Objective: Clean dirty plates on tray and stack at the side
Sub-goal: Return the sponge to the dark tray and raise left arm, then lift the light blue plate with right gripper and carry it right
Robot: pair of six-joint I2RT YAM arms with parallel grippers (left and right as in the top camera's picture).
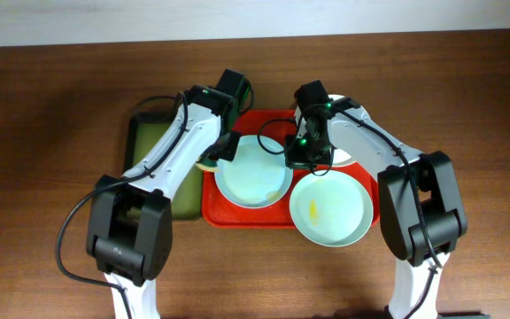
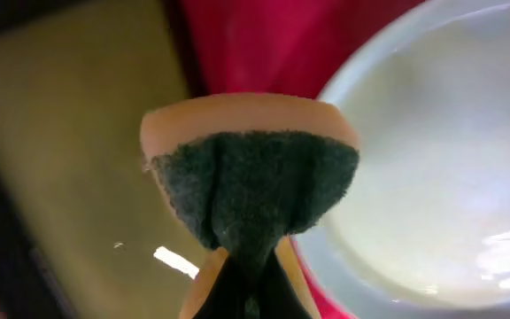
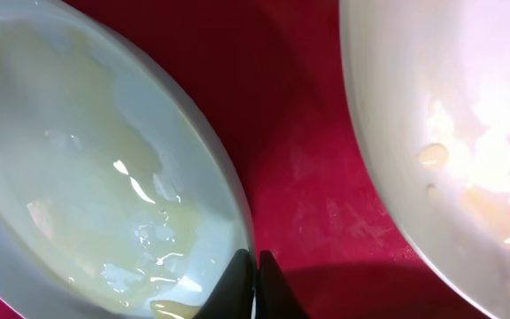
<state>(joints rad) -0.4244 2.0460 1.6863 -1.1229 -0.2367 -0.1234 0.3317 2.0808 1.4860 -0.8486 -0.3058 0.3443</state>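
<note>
Plates lying on red tray [image 1: 237, 215]: light blue plate [image 1: 253, 171] in the middle, mint green plate [image 1: 330, 208] overhanging the front right corner, white plate [image 1: 348, 156] mostly hidden behind right arm. Left gripper [image 1: 215, 159] hovering at left rim of blue plate, jaws squeezing a folded sponge [image 2: 251, 177], tan with dark green scouring face. Right gripper [image 3: 248, 282] pinching right rim of blue plate, jaws nearly together. Dark green tray [image 1: 149, 142] lying beside, on the left. Yellow smears [image 1: 313, 210] showing on mint plate.
</note>
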